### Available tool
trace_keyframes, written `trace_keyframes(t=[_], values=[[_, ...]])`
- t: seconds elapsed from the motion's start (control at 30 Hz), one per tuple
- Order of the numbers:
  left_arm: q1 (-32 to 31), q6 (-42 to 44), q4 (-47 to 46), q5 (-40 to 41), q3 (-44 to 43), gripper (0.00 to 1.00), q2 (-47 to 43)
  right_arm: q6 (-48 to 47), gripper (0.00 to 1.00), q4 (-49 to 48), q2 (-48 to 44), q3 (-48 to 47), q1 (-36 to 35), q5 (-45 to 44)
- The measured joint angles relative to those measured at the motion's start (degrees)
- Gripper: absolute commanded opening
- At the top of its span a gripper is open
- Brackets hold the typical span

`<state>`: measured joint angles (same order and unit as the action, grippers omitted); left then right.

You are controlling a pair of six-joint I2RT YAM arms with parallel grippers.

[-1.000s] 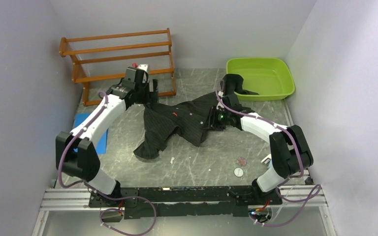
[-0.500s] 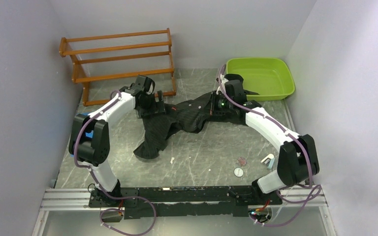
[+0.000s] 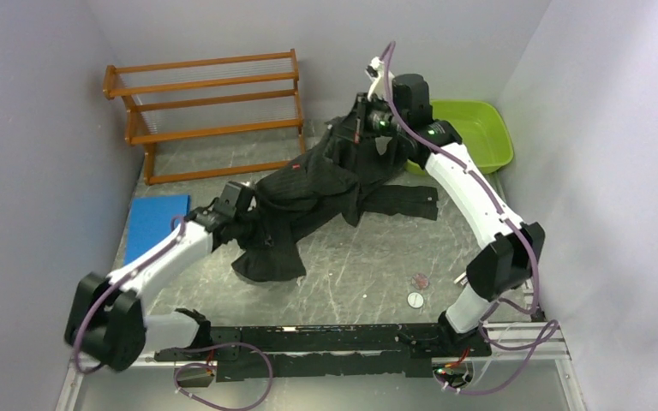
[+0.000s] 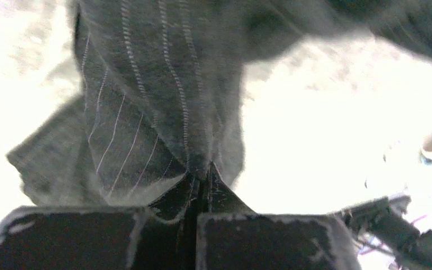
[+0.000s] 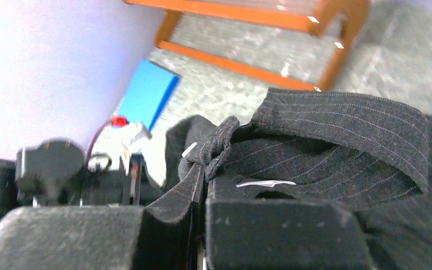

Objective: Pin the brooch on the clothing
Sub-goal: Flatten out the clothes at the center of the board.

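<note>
The clothing (image 3: 326, 184), a black pinstriped shirt, hangs stretched between both arms. My right gripper (image 3: 356, 128) is raised at the back, near the green tub, and is shut on the collar edge (image 5: 216, 149). The jaws (image 5: 205, 169) pinch a bunched fold beside the white neck label (image 5: 264, 183). My left gripper (image 3: 244, 216) is low at the shirt's near-left end, shut on a fold of striped cloth (image 4: 163, 84), which rises from the closed fingertips (image 4: 202, 169). A small pinkish round piece (image 3: 420, 279) and a white disc (image 3: 415, 299) lie on the table; I cannot tell which is the brooch.
A wooden rack (image 3: 210, 111) stands at the back left, and a lime-green tub (image 3: 467, 133) at the back right. A blue pad (image 3: 154, 218) lies by the left wall next to my left arm. The arm bases and rail run along the near edge.
My left gripper shut on the shirt and drew back toward the near edge. My right gripper lifted the collar up and toward the back, stretching the shirt off the table.
</note>
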<state>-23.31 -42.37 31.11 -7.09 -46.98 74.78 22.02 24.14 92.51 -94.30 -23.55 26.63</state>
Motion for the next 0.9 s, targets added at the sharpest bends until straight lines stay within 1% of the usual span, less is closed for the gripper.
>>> trace_keyframes(t=[0.1, 0.17, 0.23, 0.27, 0.3, 0.33, 0.4, 0.43, 0.47, 0.53, 0.6, 0.67, 0.73, 0.8, 0.9], values=[[-7.0, -2.1, 0.2, 1.8, 1.9, 0.03, -9.1, 0.0, 0.00, 0.8, 4.5, -7.9, -2.3, 2.6], [-12.1, -3.3, 0.2, 3.2, 3.2, 0.03, -15.0, -0.1, 0.01, 2.3, 8.4, -14.4, -5.6, 4.5], [-17.7, -4.3, 0.1, 5.0, 5.3, 0.03, -21.9, -0.5, 0.08, 3.4, 12.2, -20.5, -9.5, 7.0], [-21.0, -4.7, 0.3, 6.3, 7.0, 0.03, -26.8, -0.9, 0.14, 4.2, 13.9, -23.2, -11.8, 8.3], [-21.8, -4.8, 0.5, 6.6, 7.4, 0.06, -28.2, -1.6, 0.27, 5.4, 15.6, -25.9, -14.2, 9.9], [-23.4, -4.8, 0.5, 7.4, 8.3, 0.23, -31.1, -2.4, 0.39, 6.8, 17.2, -28.2, -16.4, 11.4], [-26.2, -3.9, 0.2, 9.0, 10.3, 0.59, -36.6, -3.8, 0.67, 9.0, 19.4, -31.1, -19.6, 13.4], [-26.9, -3.0, 0.2, 9.1, 11.1, 0.74, -38.6, -4.6, 0.75, 9.7, 19.8, -31.1, -21.1, 14.0], [-27.8, -2.6, 0.4, 9.7, 11.6, 0.80, -40.9, -4.7, 0.79, 10.1, 19.8, -30.3, -21.7, 13.9], [-28.1, -1.4, 0.7, 10.8, 11.6, 0.85, -43.1, -5.2, 0.84, 9.2, 17.9, -25.1, -21.5, 12.8], [-28.1, -1.1, 1.2, 12.5, 11.1, 0.89, -43.0, -4.8, 0.85, 7.9, 15.1, -18.0, -18.9, 11.8], [-28.1, -0.6, 2.3, 14.4, 10.2, 0.94, -41.7, -4.3, 0.85, 5.4, 11.5, -9.5, -14.5, 10.3], [-28.1, -0.6, 3.5, 16.4, 9.0, 0.95, -39.8, -4.2, 0.85, 3.0, 7.4, -0.4, -9.7, 7.5], [-28.1, -0.9, 4.2, 18.3, 8.3, 0.95, -37.7, -4.3, 0.85, 1.9, 4.6, 5.8, -6.2, 4.6], [-28.1, -1.7, 5.2, 21.0, 7.2, 0.95, -34.2, -5.5, 0.83, 1.5, 1.5, 14.1, -4.2, -1.3]])
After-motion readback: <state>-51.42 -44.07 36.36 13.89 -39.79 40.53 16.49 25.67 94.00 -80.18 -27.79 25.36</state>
